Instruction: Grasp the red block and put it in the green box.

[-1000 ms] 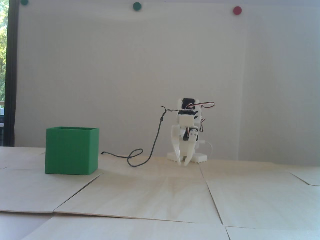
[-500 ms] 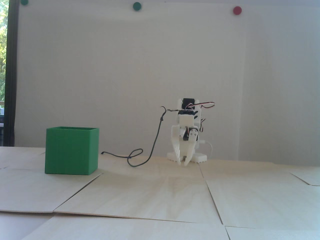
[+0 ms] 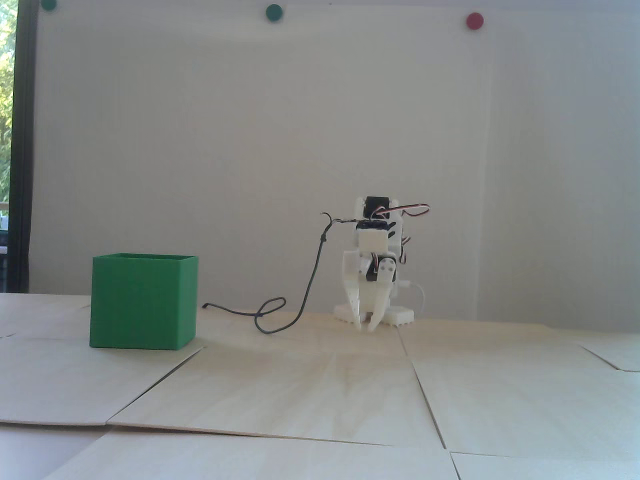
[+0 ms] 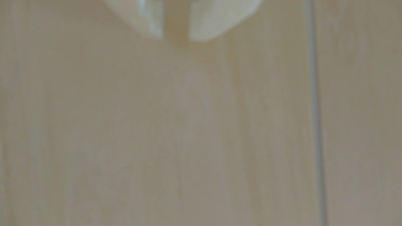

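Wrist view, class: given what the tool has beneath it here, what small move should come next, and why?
Probably raise the tool a little to widen the view. Its tips are slightly apart with nothing between them, low over the bare table. No red block shows in either view. The green box stands to the left in the fixed view, and its inside is hidden.

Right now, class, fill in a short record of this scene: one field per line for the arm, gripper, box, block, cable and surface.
arm: white, folded low at the back of the table
gripper: points down, tips slightly apart with nothing between them, near the wood
green box: upright on the left in the fixed view, apart from the arm
red block: not visible in either view
cable: dark, looped on the table between box and arm
surface: pale wooden panels with seams
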